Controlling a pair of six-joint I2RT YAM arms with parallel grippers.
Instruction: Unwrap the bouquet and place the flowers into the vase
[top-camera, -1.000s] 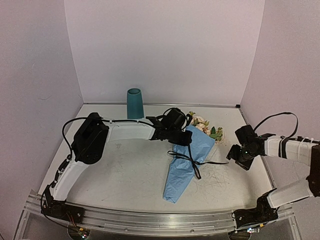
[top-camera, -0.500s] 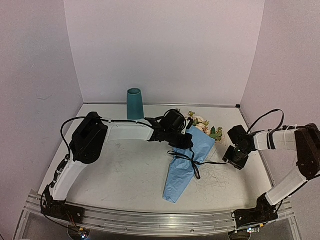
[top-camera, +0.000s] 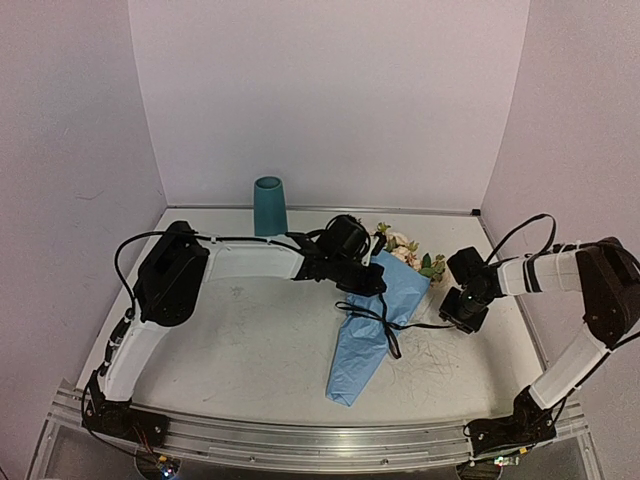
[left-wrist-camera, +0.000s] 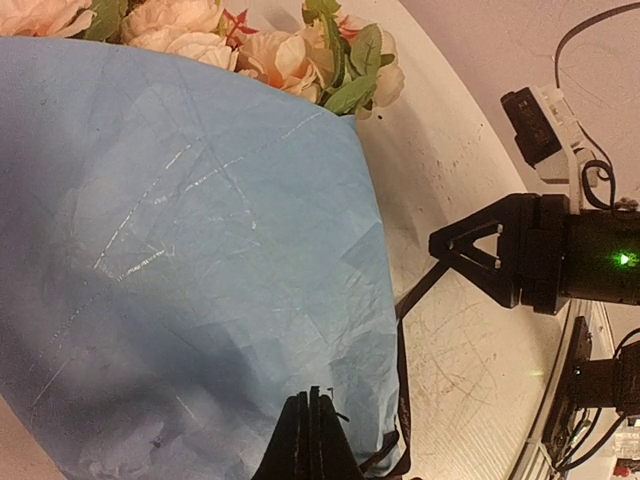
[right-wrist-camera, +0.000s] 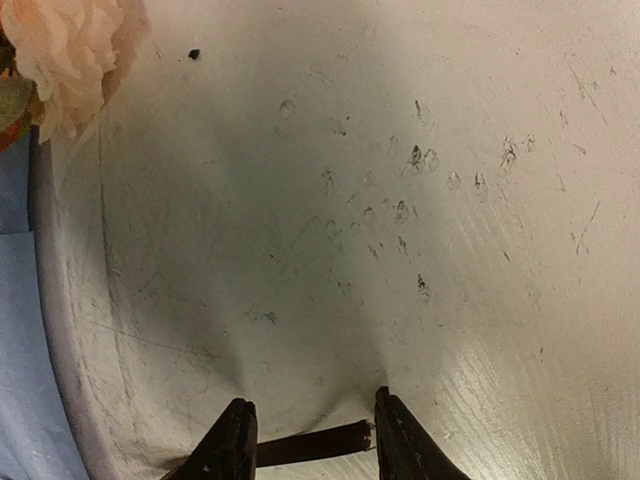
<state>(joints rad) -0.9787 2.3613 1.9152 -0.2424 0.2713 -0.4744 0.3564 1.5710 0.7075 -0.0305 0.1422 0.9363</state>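
The bouquet, a blue paper cone tied with thin black ribbon, lies on the table with the flowers poking out at its far end. My left gripper is shut, its tips holding a ribbon end above the blue paper; a pinch on the paper cannot be made out. My right gripper is low at the bouquet's right side, jaws apart. The loose ribbon end lies between its fingers. The teal vase stands upright at the back.
White walls close the table at the back and both sides. A metal rail runs along the near edge. The left arm stretches across the table in front of the vase. A peach bloom shows at the right wrist view's top left.
My right gripper has moved left toward the bouquet and its jaws have narrowed around the ribbon end. The left gripper stays shut on the other ribbon end above the paper.
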